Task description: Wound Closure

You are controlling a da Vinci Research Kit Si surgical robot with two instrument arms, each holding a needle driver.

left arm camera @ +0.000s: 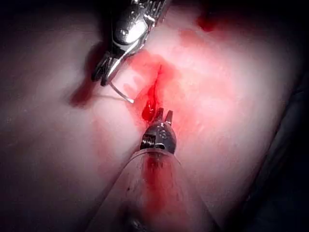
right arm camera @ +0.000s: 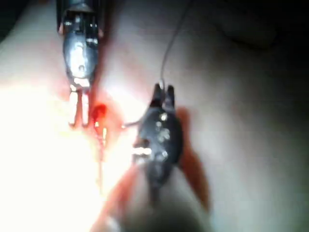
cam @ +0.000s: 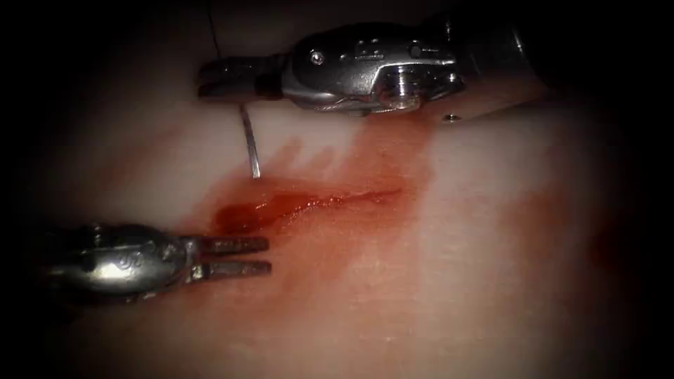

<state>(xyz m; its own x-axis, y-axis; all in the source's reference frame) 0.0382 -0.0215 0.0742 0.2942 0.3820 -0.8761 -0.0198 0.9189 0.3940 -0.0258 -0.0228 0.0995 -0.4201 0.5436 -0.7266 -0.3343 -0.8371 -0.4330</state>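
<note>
The left end effector (cam: 235, 256) lies nearest the endoscope, its two jaws a little apart, roughly parallel, and holding nothing. Their tips sit just below the left end of the cut (cam: 316, 203), where the red fluid (cam: 242, 214) pools deepest on the tissue (cam: 491, 281).

Across the cut from it, the right end effector (cam: 217, 77) has its jaws closed on the needle (cam: 249, 144). The grip looks to be near one end of the curve. From the jaws the needle hangs down toward the cut, and its free tip stands just above the cut's left end, at the tissue surface. Whether the tip has entered the tissue cannot be told. A thin thread (cam: 214, 31) rises away from these jaws on the side opposite the needle.

The needle should handle as a light, stiff, slick piece of steel: it can swivel in the jaws if pinched on the round of its curve, so a firm hold square across the body, back from the point, looks the safest place to take it. The thread is limp and fine, easy to snag or fray if squeezed hard. The tissue looks soft, wet and slippery; its cut edges would likely tear if pinched or dragged.
</note>
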